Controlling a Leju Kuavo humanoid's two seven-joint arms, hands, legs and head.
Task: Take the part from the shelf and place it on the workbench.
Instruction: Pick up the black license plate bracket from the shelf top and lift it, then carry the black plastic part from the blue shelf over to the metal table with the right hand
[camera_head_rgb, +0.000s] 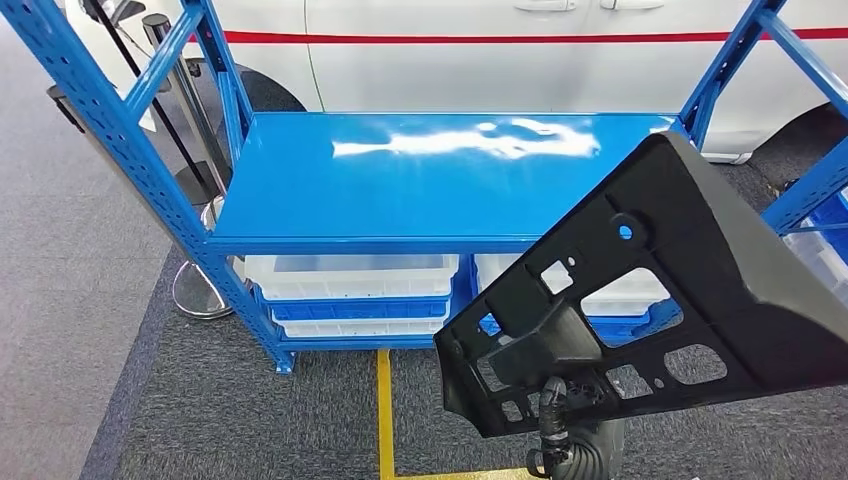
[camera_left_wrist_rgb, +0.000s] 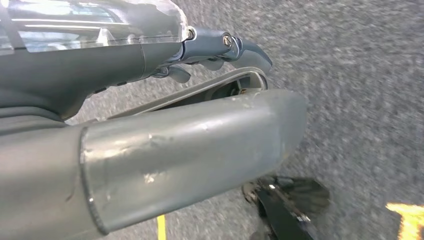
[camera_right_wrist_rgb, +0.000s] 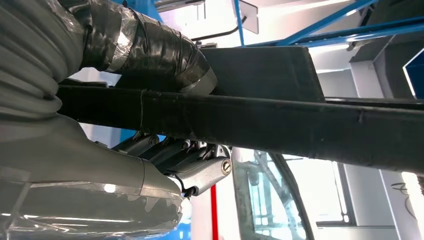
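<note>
Part (camera_head_rgb: 690, 290), a black plastic panel with cut-outs, is held up by the right hand (camera_right_wrist_rgb: 165, 150) in front of the blue shelf (camera_head_rgb: 420, 180), its thumb over one face and fingers (camera_right_wrist_rgb: 200, 167) under the other. Left hand (camera_left_wrist_rgb: 220, 50) hangs over grey carpet, fingers curled, holding nothing. No readable writing shows.

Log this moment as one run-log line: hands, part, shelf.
right hand: grips black part, held in front of shelf | left hand: holds nothing, over carpet | blue shelf: top bare | workbench placement: not yet
</note>
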